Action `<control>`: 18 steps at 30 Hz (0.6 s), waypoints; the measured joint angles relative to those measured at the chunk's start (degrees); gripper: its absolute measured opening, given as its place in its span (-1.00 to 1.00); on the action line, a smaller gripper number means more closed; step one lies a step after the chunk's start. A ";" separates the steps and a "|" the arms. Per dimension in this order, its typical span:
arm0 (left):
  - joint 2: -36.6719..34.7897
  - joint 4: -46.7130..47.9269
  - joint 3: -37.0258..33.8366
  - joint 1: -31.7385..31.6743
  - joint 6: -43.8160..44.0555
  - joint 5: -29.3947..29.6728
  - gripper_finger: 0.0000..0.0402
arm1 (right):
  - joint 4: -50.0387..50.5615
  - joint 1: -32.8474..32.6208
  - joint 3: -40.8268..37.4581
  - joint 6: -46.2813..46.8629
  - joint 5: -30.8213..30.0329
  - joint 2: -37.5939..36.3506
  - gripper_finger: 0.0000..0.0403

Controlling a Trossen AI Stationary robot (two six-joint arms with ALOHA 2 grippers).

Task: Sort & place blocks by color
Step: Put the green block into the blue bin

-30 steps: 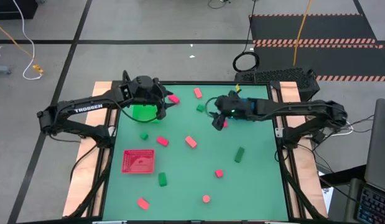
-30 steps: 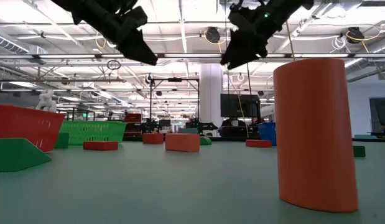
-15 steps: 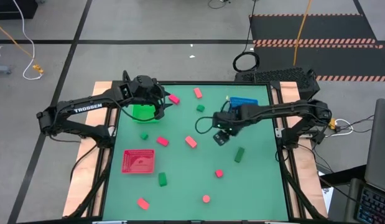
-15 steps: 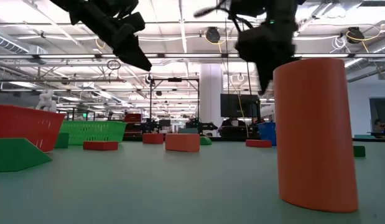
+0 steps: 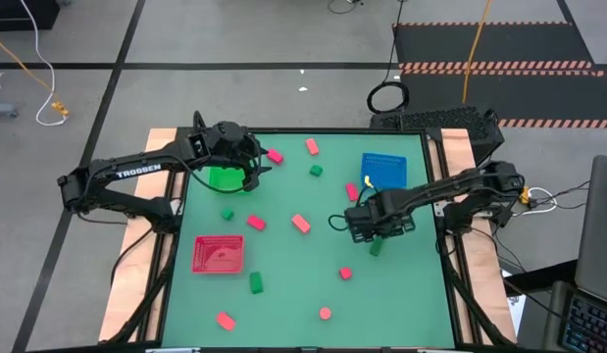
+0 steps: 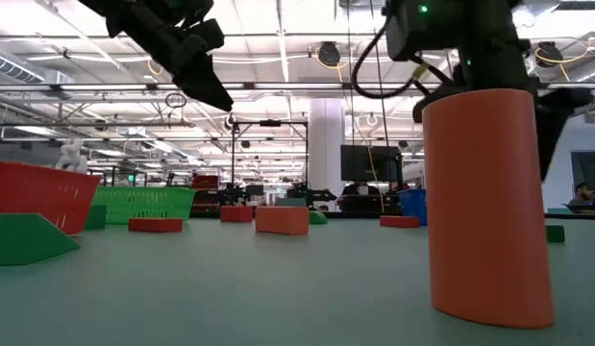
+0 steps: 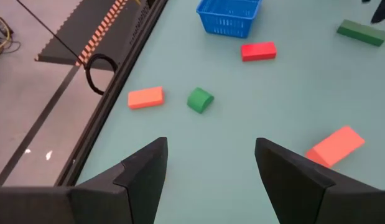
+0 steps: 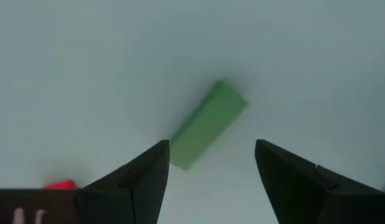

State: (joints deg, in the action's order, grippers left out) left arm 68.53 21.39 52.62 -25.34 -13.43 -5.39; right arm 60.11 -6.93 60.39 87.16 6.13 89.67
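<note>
I am holding the right tool [image 5: 374, 232] spread open and empty right above a small green rectangular bar block [image 8: 208, 124] that is lying flat on the green tabletop [image 5: 283, 284] towards its right side, with the shallow blue square mesh tray [image 5: 383, 169] sitting farther back. I am keeping the left tool [image 5: 252, 169] open and empty too, hovering at the far left over the green square tray [image 5: 223, 177]. The other red and green blocks are lying scattered across the tabletop, with a red square tray [image 5: 218, 254] sitting at the near left.
</note>
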 joint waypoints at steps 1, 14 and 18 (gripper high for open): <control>0.00 0.00 0.00 0.13 0.00 0.00 0.21 | -2.45 -0.36 -1.45 1.86 0.01 -0.02 0.15; 0.02 0.83 0.00 2.97 -0.90 0.02 0.21 | -13.24 -2.54 -11.47 10.95 -0.53 -0.04 0.04; 0.02 0.79 0.00 3.36 -0.92 0.04 0.21 | -14.31 -2.57 -12.62 9.72 -1.44 -0.24 -0.03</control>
State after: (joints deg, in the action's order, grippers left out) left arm 68.55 22.17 52.62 -21.98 -14.35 -5.35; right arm 45.80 -9.50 47.77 96.89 4.69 89.43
